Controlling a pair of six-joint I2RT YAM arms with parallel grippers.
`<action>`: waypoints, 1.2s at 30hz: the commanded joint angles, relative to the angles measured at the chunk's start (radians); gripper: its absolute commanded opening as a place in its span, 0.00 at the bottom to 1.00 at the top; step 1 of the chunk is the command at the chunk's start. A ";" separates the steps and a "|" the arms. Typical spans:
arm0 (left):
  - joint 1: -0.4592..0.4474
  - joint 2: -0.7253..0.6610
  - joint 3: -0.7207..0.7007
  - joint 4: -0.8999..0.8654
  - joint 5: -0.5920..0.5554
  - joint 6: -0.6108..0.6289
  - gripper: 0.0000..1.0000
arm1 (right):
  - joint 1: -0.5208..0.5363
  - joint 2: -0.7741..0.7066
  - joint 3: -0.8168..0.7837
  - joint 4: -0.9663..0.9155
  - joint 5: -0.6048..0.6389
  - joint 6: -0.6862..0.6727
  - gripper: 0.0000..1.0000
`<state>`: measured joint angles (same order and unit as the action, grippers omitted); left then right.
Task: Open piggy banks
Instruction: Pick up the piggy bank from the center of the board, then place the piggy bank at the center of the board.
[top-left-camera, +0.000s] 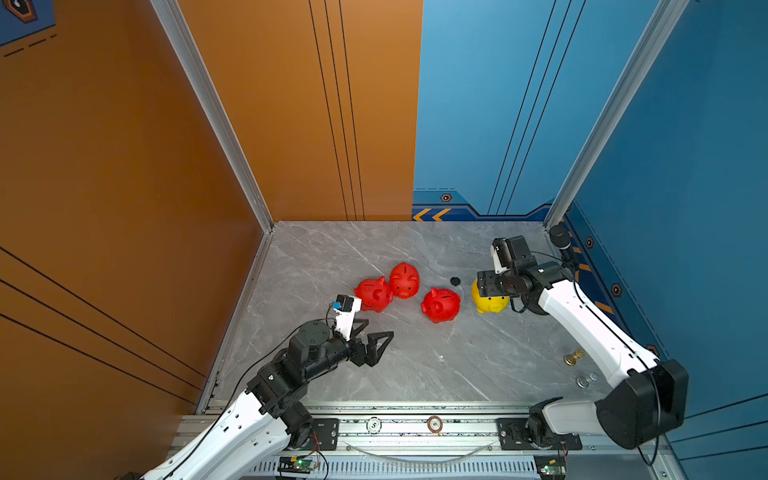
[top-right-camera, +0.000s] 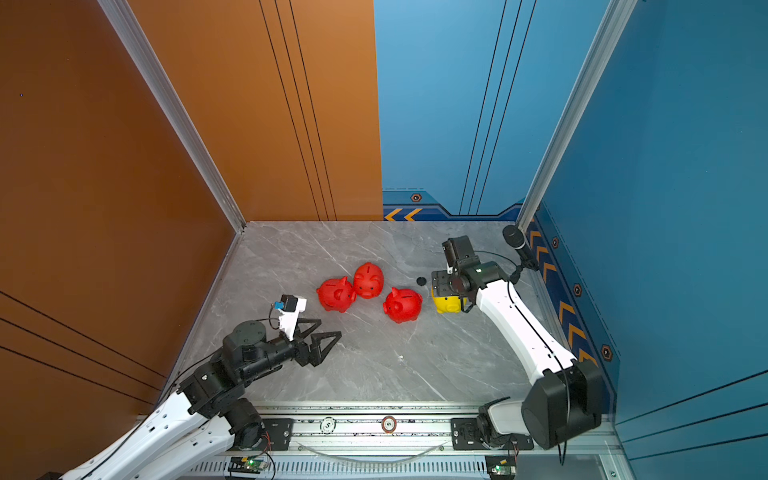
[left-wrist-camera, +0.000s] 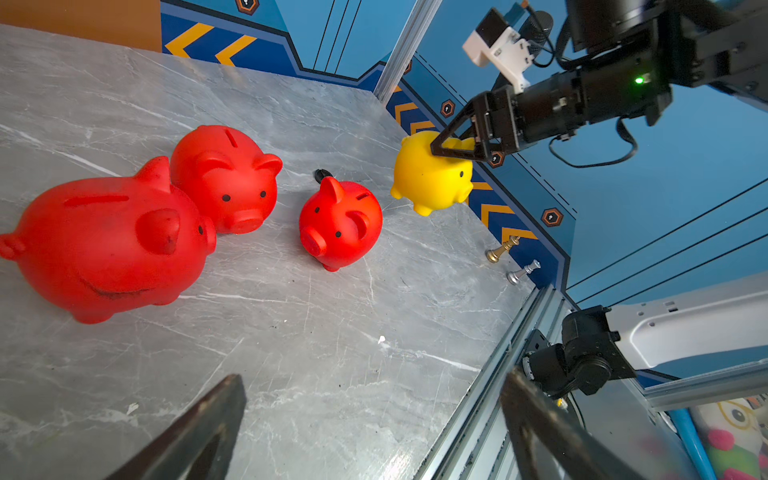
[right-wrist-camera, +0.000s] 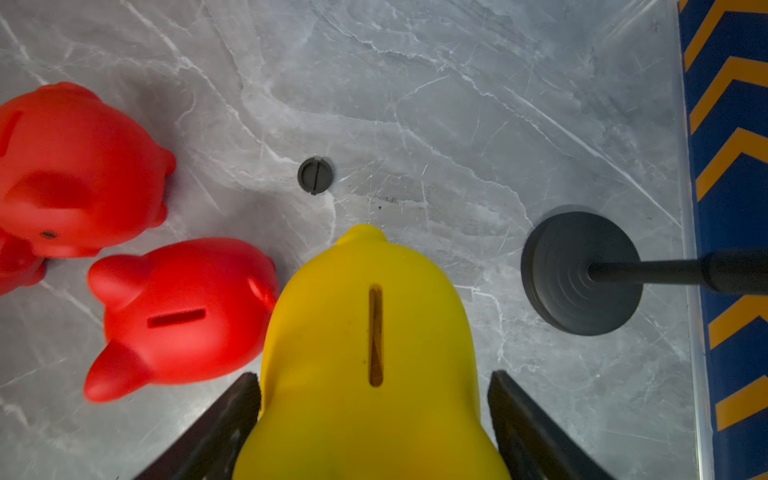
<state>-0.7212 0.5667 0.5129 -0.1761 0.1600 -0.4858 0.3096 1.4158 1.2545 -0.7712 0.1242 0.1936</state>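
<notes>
Now right tool (right-wrist-camera: 374, 375) straddles yellow piggy bank (right-wrist-camera: 324, 353), jaws flanking its sides.

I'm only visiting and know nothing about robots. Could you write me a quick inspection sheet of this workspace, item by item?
Surface: grey marble-look tabletop, a few white specks.
Job's things: three red piggy banks, two close together, and a yellow piggy bank; all upright.
Clutter: black plug lying loose; gold chess piece and silver chess piece near the edge; black round-based stand.
Pincers: left pincer open, empty; right pincer astride the yellow piggy bank, grip unclear.
Cables: black cable loops under the right wrist.
Surroundings: orange wall, blue wall, metal rail in front.
</notes>
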 joint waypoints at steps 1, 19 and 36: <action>-0.004 -0.005 0.026 -0.004 -0.024 0.017 0.98 | -0.014 0.087 0.110 0.082 0.049 -0.049 0.48; 0.076 0.088 0.079 -0.042 0.023 0.018 0.98 | 0.006 0.724 0.736 0.076 0.018 -0.050 0.48; 0.106 0.089 0.067 -0.029 0.060 -0.006 0.98 | 0.051 0.893 0.853 0.067 0.084 -0.034 0.65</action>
<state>-0.6224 0.6682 0.5705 -0.2096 0.1955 -0.4873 0.3500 2.3135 2.0914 -0.6823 0.1715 0.1539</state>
